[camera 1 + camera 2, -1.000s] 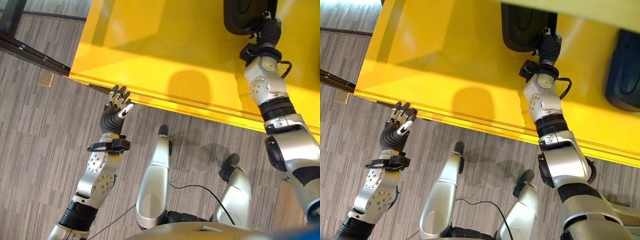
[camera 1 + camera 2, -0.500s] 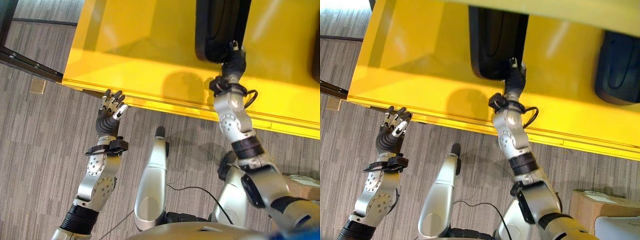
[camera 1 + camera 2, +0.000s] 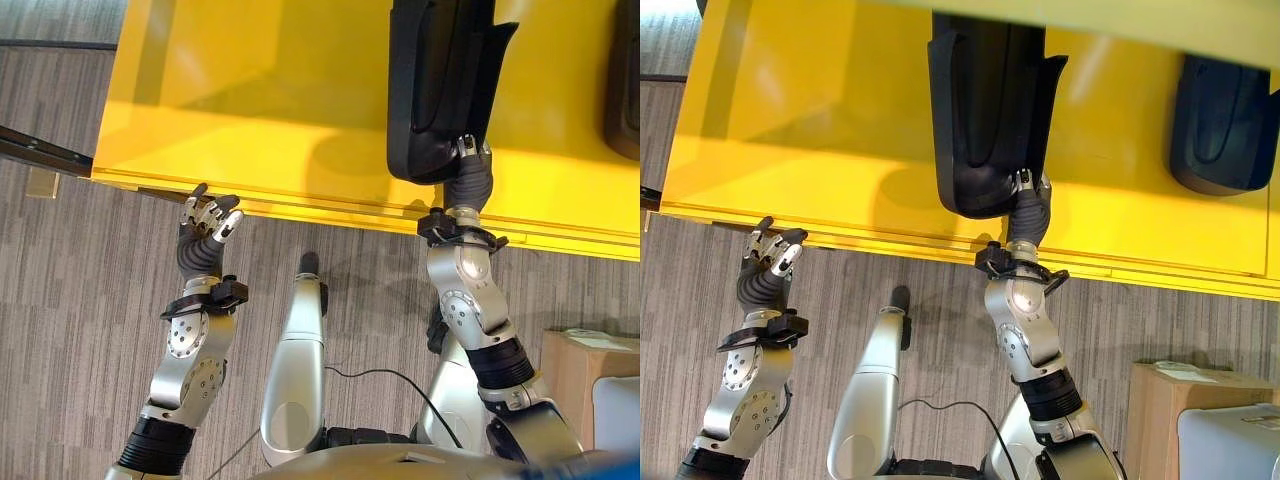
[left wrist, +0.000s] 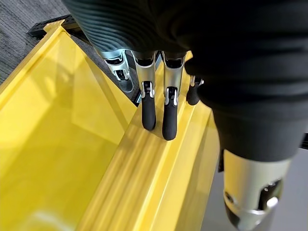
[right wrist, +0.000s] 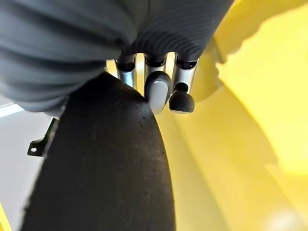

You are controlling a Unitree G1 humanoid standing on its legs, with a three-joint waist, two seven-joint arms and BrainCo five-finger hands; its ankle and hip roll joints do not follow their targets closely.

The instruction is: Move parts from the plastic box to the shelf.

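broadly, item one: yellow plastic box [image 3: 300, 90], the largest thing in view, open-topped, standing on grey carpet floor [image 3: 70, 300], its near rim running across in front of the robot. item two: black part [image 3: 437, 80], a long moulded shell with a rounded near end, held in the right hand over the box near its front rim; a second black part [image 3: 1220, 120] rests further to the robot's right in the same box. item three: cardboard box [image 3: 1160, 410] on the floor at the robot's right, with a pale grey container [image 3: 1230, 440] just beside it. item four: right robot hand [image 3: 470, 175], wrist raised over the rim, forearm pointing into the box, fingers [image 5: 156, 94] curled over the rounded end of the part and gripping it, as the right wrist view shows. item five: left robot hand [image 3: 205, 225], arm bent upward from the lower left, fingers [image 4: 156, 110] loosely straight and holding nothing, their dark tips at the box's ribbed rim. handling note, as a judgement: the step in hand looks like setting the part down beside the other one. the grip sits at one end of a long piece, so it will likely swing; a slow, straight lowering would suit, and the free hand could support the far end.
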